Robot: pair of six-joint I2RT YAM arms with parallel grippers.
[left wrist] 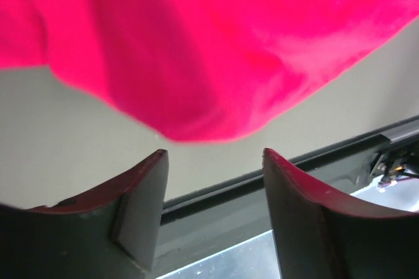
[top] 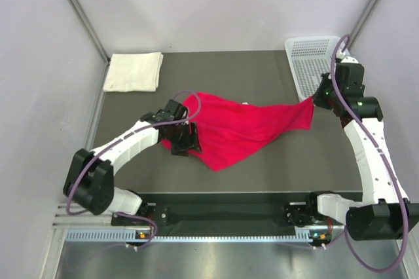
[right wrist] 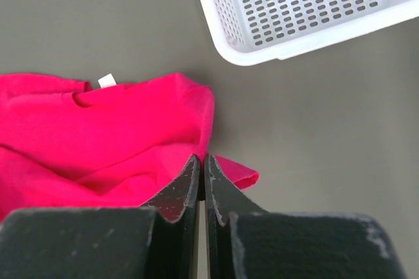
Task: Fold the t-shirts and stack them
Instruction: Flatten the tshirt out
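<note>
The red t-shirt [top: 242, 131] is spread across the middle of the desk [top: 294, 167]. One edge is pinched in the closed right tool [right wrist: 201, 161], near the mesh basket [right wrist: 301, 10] (far right corner). The left tool [left wrist: 213, 161] is held wide, seemingly empty, beside the shirt's other end. The cream-white t-shirt [top: 133, 71] is laid folded at the far left corner.

No readable writing is showing in any view.
A small white tag [right wrist: 107, 80] is sitting at the neckline of the red t-shirt [right wrist: 98, 135], at about ten o'clock from the middle of the right wrist view, and any print on it is too small to read.
</note>
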